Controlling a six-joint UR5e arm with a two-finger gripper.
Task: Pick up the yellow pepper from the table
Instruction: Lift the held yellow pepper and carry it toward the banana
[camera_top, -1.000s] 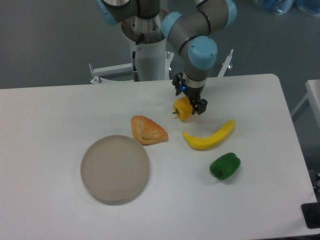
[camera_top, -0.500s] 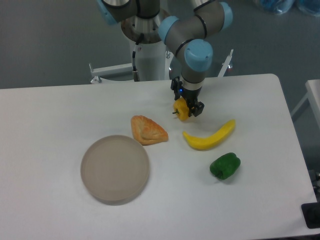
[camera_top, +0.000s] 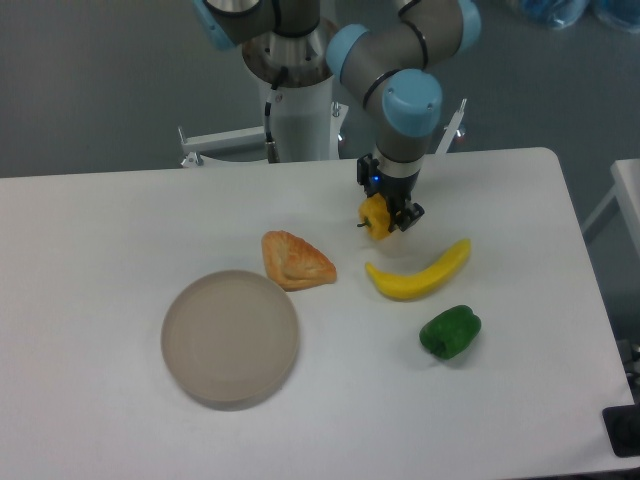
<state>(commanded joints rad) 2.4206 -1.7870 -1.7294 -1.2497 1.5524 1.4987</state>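
The arm reaches down over the table, wrist vertical, jaws closed on the yellow pepper.

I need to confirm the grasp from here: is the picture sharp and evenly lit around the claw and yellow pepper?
Fixed camera: soft and slightly blurry overall; even light, no glare on the table; the yellow pepper is clear in colour, but the dark claw fingers blur together around it.

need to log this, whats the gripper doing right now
Gripper: closed on the yellow pepper, above the table.
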